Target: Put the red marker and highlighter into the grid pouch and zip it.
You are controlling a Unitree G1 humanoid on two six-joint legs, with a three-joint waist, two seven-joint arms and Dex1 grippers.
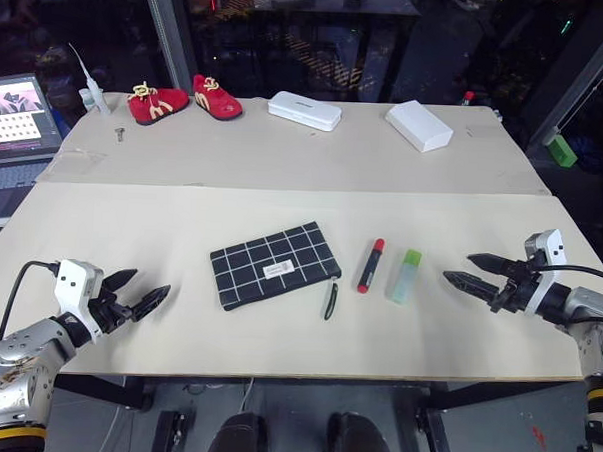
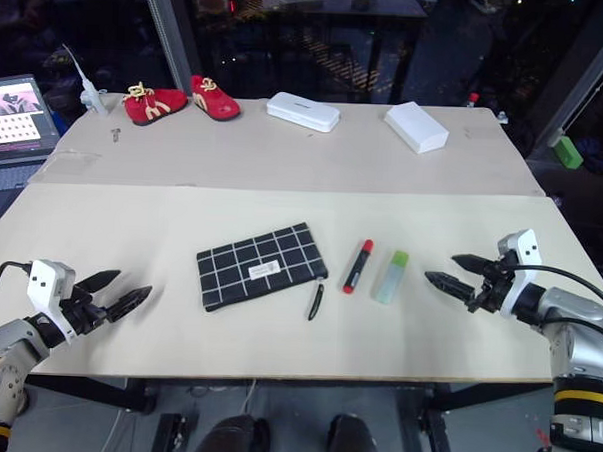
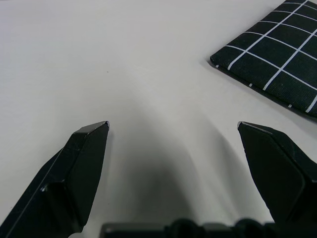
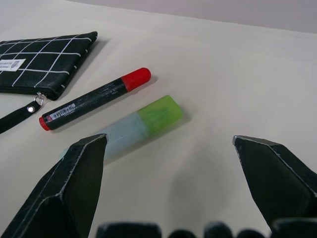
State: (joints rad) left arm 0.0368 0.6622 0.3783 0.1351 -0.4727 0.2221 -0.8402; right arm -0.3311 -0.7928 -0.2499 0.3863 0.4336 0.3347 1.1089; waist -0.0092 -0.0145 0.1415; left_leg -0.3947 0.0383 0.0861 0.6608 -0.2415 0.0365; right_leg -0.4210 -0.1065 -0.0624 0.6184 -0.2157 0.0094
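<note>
- My left gripper [image 1: 138,291] hangs over the near left of the pale, matte table [image 1: 282,215], its two black pointed fingers spread wide with nothing between them; its wrist view shows bare tabletop and one corner of the pouch.
- At the far left edge sit one laptop [image 1: 16,118] and a pair of red shoes [image 1: 182,99].
- The grid pouch [image 1: 275,265], one flat rectangle of black woven fabric with thin white lines and a small white label, lies mid-table, its long axis tilted, the right end farther from me. Its black zipper strap [image 1: 331,299] trails off the near right corner.
- Just right of it lies the one red marker [image 1: 370,265], a slim smooth cylinder, long axis running near to far.
- Beside that, apart, the one highlighter [image 1: 403,276]: chunky, translucent, green cap at the far end, nearly parallel with the marker.
- Two white hard cases [image 1: 305,110] rest along the far side.
- My right gripper [image 1: 477,272] hovers right of the highlighter, fingers spread, empty, pointing toward it.
</note>
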